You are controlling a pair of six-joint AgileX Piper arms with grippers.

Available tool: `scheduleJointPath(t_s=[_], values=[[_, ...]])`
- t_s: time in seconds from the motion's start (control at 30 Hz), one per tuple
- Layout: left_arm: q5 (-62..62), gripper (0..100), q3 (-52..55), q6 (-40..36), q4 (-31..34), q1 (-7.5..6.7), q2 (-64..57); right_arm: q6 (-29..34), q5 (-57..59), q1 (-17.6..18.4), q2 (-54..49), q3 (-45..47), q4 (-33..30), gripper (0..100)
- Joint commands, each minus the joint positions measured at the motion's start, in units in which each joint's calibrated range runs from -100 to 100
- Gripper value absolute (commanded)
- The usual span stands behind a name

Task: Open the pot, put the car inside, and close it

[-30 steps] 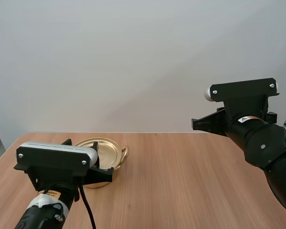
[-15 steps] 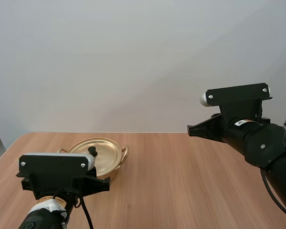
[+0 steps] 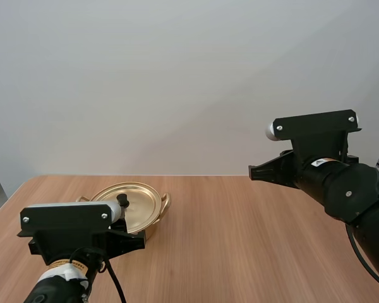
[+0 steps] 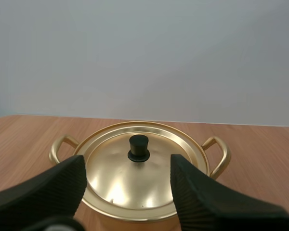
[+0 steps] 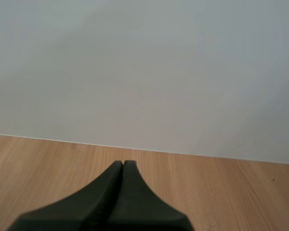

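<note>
A golden pot (image 3: pixel 139 208) stands on the left part of the table with its lid on, a black knob (image 3: pixel 122 199) at the lid's centre. In the left wrist view the lid (image 4: pixel 120 185) and knob (image 4: pixel 138 147) lie just ahead of my left gripper (image 4: pixel 127 163), which is open. Its two fingers (image 4: pixel 62 185) stand wide apart, level with the lid's near rim and touching nothing. My right gripper (image 3: pixel 252 173) hangs high over the table's right half, far from the pot. Its fingers (image 5: pixel 123 166) lie together as one dark wedge, shut on nothing.
The wooden table (image 3: pixel 240 240) meets a plain white wall at the back. Its left edge runs close to the pot. The pot's two side handles (image 4: pixel 220 151) stick out left and right.
My left arm has drawn back and down from the pot, so the lid's knob now shows in the high view. My right arm has shifted slightly left and lower, then held still.
</note>
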Motion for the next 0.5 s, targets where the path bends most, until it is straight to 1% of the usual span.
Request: scheduleJointPath(t_s=[0.0,0.37,0.47], values=[[-0.07,85,0.00,0.00,0.07,0.01,0.00,0.00,0.01,-0.02,0.00,0.01,-0.03,0],[0.56,85,0.00,0.00,0.07,0.01,0.00,0.00,0.01,-0.02,0.00,0.01,-0.03,0],[-1.05,85,0.00,0.00,0.07,0.01,0.00,0.00,-0.02,-0.02,0.00,0.01,-0.03,0]])
